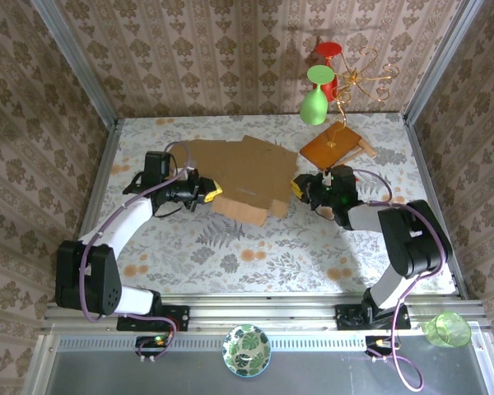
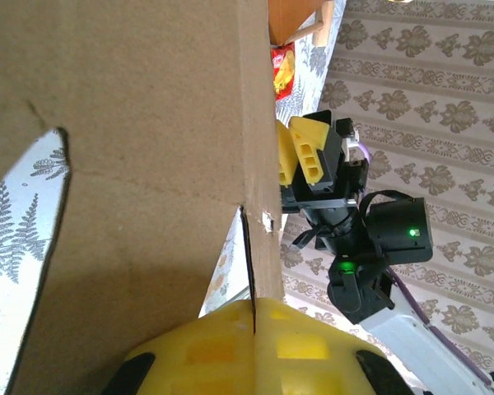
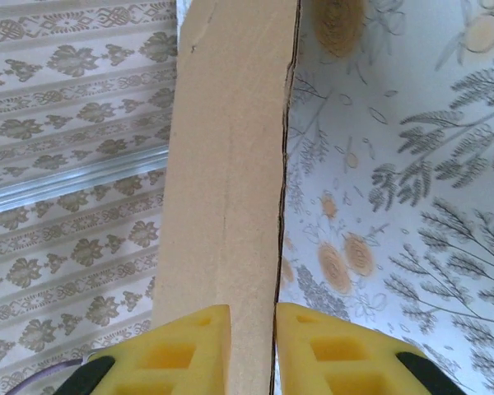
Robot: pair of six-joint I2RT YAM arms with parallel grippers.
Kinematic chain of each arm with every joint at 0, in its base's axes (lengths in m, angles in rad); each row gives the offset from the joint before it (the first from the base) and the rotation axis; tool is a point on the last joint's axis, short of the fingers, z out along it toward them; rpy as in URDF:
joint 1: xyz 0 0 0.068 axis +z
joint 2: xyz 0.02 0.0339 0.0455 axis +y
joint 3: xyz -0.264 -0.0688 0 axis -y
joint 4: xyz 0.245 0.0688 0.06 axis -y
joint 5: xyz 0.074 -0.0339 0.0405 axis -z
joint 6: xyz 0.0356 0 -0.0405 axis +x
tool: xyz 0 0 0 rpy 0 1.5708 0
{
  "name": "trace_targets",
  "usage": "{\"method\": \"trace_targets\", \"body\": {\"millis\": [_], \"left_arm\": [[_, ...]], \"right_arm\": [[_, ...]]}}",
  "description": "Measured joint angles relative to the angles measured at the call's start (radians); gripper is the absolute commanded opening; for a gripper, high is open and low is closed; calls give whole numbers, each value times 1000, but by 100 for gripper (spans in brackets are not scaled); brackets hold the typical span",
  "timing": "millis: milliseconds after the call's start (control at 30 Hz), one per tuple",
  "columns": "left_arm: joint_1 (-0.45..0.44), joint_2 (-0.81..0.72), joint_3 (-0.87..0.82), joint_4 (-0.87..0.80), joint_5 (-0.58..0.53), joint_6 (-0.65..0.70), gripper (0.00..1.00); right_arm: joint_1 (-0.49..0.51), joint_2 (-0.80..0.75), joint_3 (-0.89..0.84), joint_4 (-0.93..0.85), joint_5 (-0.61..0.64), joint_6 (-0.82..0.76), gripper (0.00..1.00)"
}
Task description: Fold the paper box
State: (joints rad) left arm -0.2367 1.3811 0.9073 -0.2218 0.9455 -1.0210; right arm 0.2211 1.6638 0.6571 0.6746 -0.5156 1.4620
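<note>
The left end effector (image 1: 207, 194) is clenched on the left edge of the large light-brown corrugated cardboard paper box (image 1: 243, 169), the edge pinched between its yellow fingers (image 2: 206, 350). The right end effector (image 1: 300, 188) has its yellow fingers (image 3: 189, 346) on either side of a flap at the box's right edge, though I cannot tell whether they are pressing on it. The box lies between the two arms on the floral-patterned surface (image 1: 255, 247), toward the far side.
</note>
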Motion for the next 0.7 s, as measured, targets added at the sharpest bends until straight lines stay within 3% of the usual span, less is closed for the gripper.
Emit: {"method": "trace_targets", "body": {"millis": [133,233,367,500,700], "left_arm": [[1,0,0,18,1,-2,0],[1,0,0,25,1,-5,0],[3,0,0,33,2,-8,0],[3,0,0,33,5,-8,0],[4,0,0,32,6,-8,0]], "right_arm": [[13,24,30,11,12,27,54],[16,32,38,0,14,31,60],[11,50,51,-35,-9,9,62],[-1,167,134,-27,-74,0,62],[-28,281,204,-2,-169,4,50]]}}
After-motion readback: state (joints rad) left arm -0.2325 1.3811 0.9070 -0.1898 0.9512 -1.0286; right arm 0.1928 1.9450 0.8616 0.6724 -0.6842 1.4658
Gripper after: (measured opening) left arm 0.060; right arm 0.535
